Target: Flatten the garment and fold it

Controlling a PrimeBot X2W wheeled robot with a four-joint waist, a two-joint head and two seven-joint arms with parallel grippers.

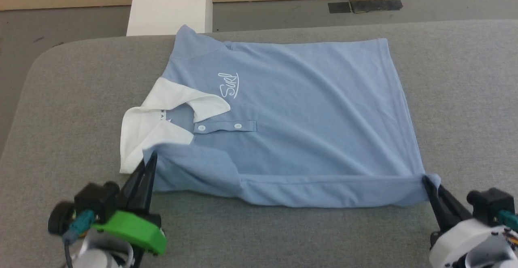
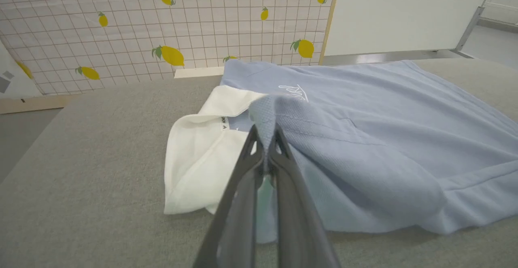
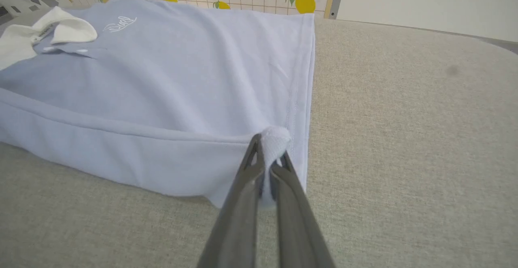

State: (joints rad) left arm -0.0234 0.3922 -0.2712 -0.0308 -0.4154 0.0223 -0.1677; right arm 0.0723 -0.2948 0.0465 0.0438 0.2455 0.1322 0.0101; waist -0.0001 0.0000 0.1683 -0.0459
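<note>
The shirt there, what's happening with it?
A two-armed robot is working on a light blue shirt lying front up on a grey table. Its left gripper has its jaws shut on the near shoulder by the white collar, and its right gripper is shut on the near hem corner. The shirt's near edge runs between them.

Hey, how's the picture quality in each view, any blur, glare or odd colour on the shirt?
Head view: soft, even light, no glare on the shirt. Left wrist view: the left gripper blurs toward the bottom edge, and the wall grid lines bow slightly. Right wrist view: the shirt looks washed pale, nearly white at the right gripper.
</note>
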